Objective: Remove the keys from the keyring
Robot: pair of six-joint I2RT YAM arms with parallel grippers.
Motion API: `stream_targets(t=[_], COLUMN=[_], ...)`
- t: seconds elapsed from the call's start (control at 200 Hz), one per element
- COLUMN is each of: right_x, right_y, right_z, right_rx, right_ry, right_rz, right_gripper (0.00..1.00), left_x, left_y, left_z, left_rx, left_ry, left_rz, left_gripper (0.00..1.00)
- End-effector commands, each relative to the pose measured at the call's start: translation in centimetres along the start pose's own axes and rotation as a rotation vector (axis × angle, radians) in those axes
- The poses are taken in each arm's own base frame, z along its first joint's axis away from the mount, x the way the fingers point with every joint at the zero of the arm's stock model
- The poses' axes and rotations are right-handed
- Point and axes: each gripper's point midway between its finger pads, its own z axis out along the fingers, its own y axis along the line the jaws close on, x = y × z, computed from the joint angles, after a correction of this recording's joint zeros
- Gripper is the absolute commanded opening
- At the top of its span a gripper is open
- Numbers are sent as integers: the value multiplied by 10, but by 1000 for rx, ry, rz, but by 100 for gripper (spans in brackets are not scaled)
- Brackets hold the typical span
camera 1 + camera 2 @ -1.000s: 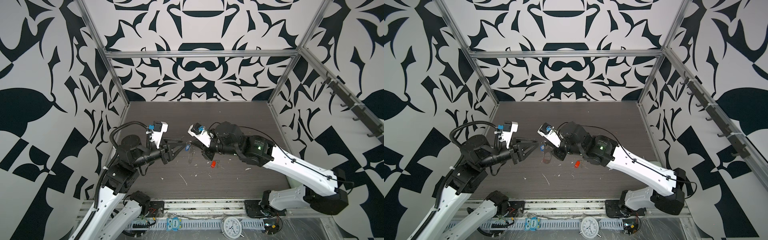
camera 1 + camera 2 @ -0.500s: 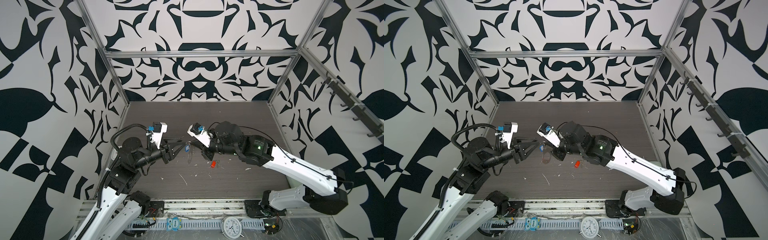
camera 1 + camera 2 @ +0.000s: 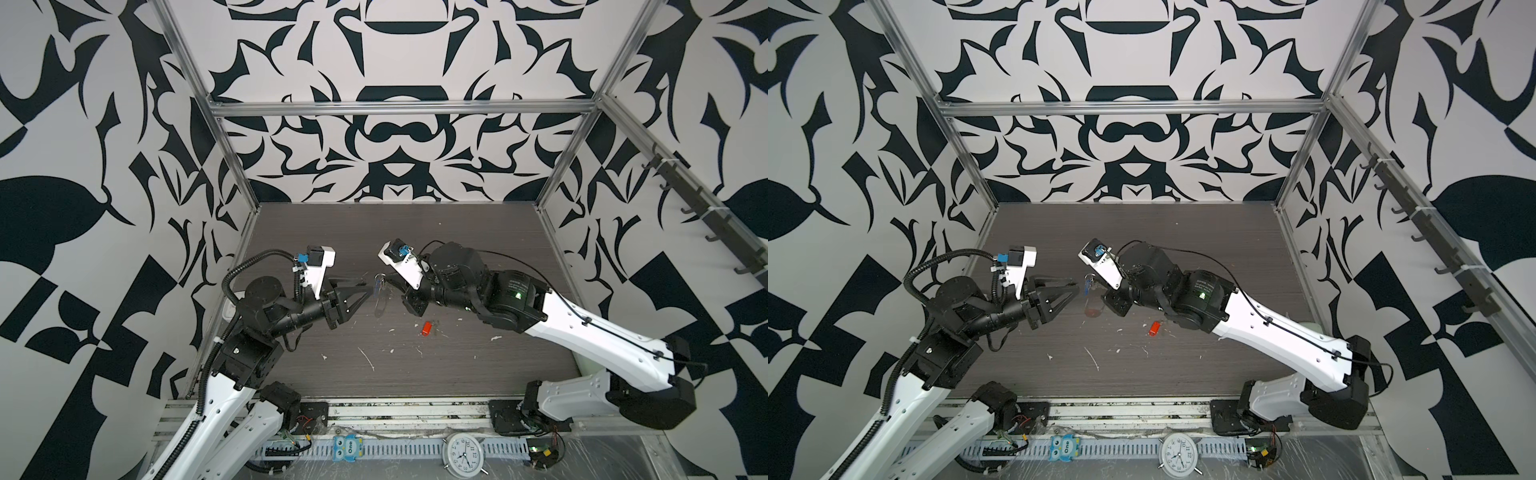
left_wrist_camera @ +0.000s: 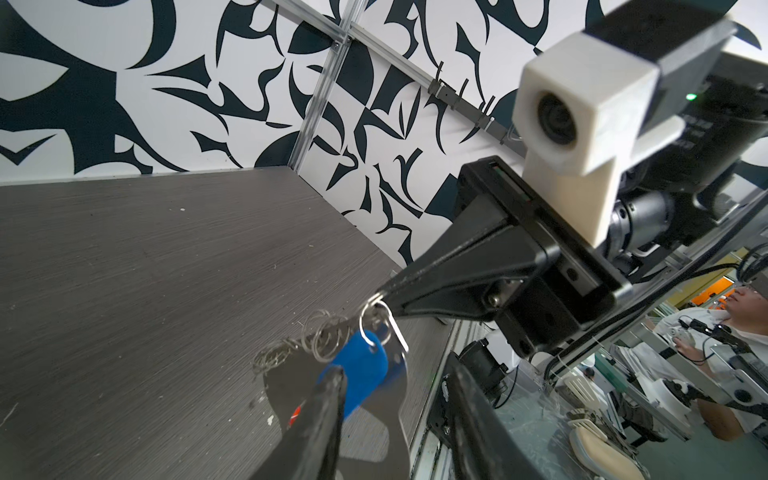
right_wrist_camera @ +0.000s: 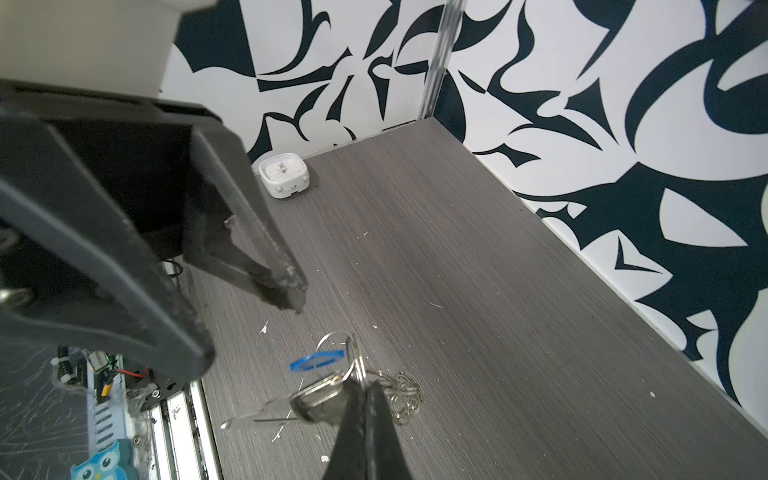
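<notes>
My right gripper [image 5: 365, 384] is shut on a silver ring at the top of the keyring [image 4: 390, 415], a grey strap that hangs above the table with a bunch of silver clips [image 4: 282, 353]. The blue-tagged key [image 5: 257, 415] dangles from the same ring, its blue tag [image 3: 377, 286] facing my left gripper [image 4: 395, 370]. That gripper is open, one finger in front of the tag and the other well clear of it. The red-tagged key [image 3: 426, 328] lies alone on the table, as both top views show [image 3: 1154, 328].
A white square clock [image 5: 284, 174] stands by the left wall behind my left arm. White scraps [image 3: 368, 359] dot the dark table [image 3: 457, 374]. An owl figure [image 3: 348, 448] and a round alarm clock [image 3: 462, 450] sit on the front rail.
My left arm has shifted slightly while its open fingers stay at the blue tag. The right gripper has moved slightly with the keyring.
</notes>
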Motion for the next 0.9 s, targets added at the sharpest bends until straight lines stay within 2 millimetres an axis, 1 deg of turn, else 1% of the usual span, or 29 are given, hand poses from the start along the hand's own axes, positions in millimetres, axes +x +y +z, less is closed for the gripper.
stream_targets(t=[0.0,0.085,0.105,0.16,0.24,0.335,0.455,0.57,0.665,0.78,0.895], right_x=[-35,-36,-36,-35,-32,-27,-25,-25,-22,-20,-20], right_y=[-15,-20,-26,-31,-40,-50,-50,-55,-57,-57,-60], right_z=[-13,-12,-13,-12,-8,-1,6,9,16,21,23], right_rx=[70,97,137,167,227,312,330,365,387,394,414], right_ry=[-104,-100,-99,-96,-79,-41,-21,-20,-6,-1,0], right_rz=[68,91,98,118,142,124,129,159,170,176,177], right_gripper=[0,0,0,0,0,0,0,0,0,0,0], left_x=[9,15,16,16,15,16,19,22,24,25,24], left_y=[7,11,12,11,16,21,28,35,35,35,38], left_z=[2,2,2,1,0,3,14,23,29,33,36], left_rx=[-10,-12,-15,-9,-30,-31,29,56,77,97,101], left_ry=[10,17,15,-1,-26,-39,-87,-119,-142,-152,-156], left_rz=[-35,-42,-43,-39,-39,-49,-98,-114,-97,-85,-93], left_gripper=[42,41,41,41,41,41,40,37,35,34,34])
